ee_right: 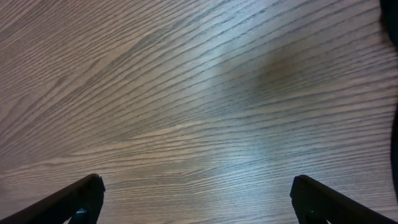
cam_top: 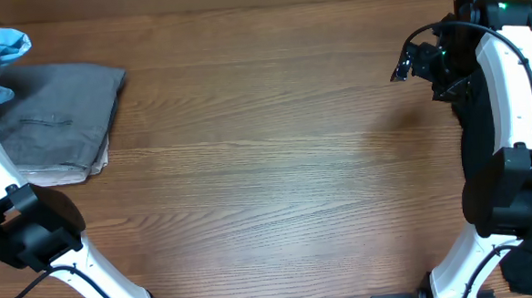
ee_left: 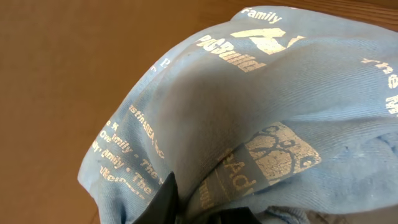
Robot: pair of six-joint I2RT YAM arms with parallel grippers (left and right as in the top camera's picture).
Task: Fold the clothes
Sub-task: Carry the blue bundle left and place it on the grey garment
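Note:
A light blue T-shirt (ee_left: 267,106) printed with pale lettering fills the left wrist view, bunched up. My left gripper (ee_left: 202,196) is shut on a fold of it, and only its dark fingertips (ee_left: 165,199) show at the bottom edge. From overhead the same shirt (cam_top: 0,42) is a crumpled blue bundle at the far left corner, beside the left arm. My right gripper (cam_top: 414,64) hovers at the far right, well away from the shirt. In the right wrist view it (ee_right: 196,183) stands wide open over bare wood, holding nothing.
A folded grey garment (cam_top: 59,123) lies on the wooden table (cam_top: 267,167) just right of the blue shirt. Dark fabric (cam_top: 471,147) lies along the right edge under the right arm. Both arm bases stand at the near edge.

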